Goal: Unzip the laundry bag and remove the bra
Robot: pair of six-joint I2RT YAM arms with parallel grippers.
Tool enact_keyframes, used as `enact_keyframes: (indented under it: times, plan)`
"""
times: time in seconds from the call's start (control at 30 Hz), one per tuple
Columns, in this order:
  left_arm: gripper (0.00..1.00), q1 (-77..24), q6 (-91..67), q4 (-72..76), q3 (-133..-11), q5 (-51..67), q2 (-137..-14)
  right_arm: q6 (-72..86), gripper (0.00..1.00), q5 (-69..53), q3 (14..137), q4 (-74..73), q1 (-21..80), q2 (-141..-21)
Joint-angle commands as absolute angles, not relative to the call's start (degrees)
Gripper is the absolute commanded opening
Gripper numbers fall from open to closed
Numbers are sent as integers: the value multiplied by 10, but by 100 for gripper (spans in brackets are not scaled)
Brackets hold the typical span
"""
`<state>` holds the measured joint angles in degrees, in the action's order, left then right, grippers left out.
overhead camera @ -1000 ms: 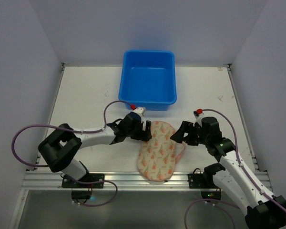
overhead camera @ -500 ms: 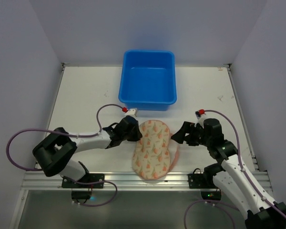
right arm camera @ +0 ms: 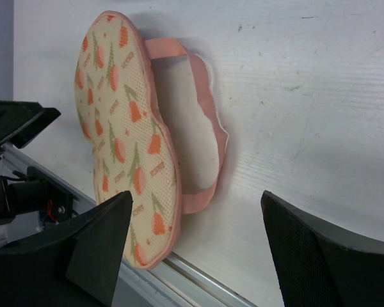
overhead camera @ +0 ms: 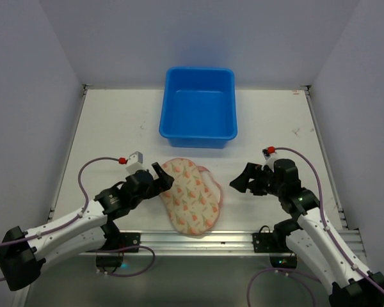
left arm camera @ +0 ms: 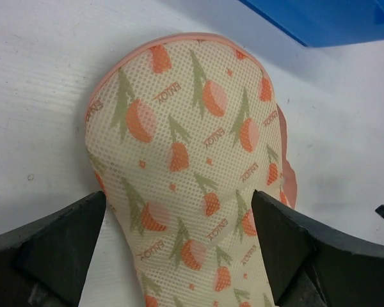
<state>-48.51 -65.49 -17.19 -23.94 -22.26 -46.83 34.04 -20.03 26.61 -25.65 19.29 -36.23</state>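
The laundry bag (overhead camera: 189, 195) lies near the blue tub (overhead camera: 198, 105), its near end by the front edge of the bench (overhead camera: 115, 128). My left jaws stand apart above its left edge. My right jaws are apart too, clear of it.

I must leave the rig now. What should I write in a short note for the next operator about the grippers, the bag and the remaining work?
Left gripper: open, above the left edge of the laundry bag, not closed on it.
Right gripper: open, empty, apart from the bag, to the right of it.
Bag: flat on the table, in front of the blue tub; its pink edge gapes on the right side.
Bra: not visible.
Left to do: finish unzipping, pull the bra out.
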Motion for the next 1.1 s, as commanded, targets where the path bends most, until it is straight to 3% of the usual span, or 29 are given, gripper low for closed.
enact_keyframes:
  times: [0.0, 0.23, 0.43, 0.87, 1.07]
  plan:
    - [100, -486, -604, -232, -277, -200, -470, 340, 83, -197, 274, -246, 193, -360]
    - [93, -486, -419, -246, -337, 3, -558, 337, 83, -194, 278, -246, 193, -361]
    - [88, -490, -417, -108, -305, 190, -653, 337, 83, -199, 278, -251, 193, -355]
    - [89, -493, -572, 162, -323, 144, -812, 326, 83, -195, 273, -261, 194, -337]
    - [92, -493, -601, 196, -370, 123, -817, 330, 83, -198, 269, -269, 194, -323]
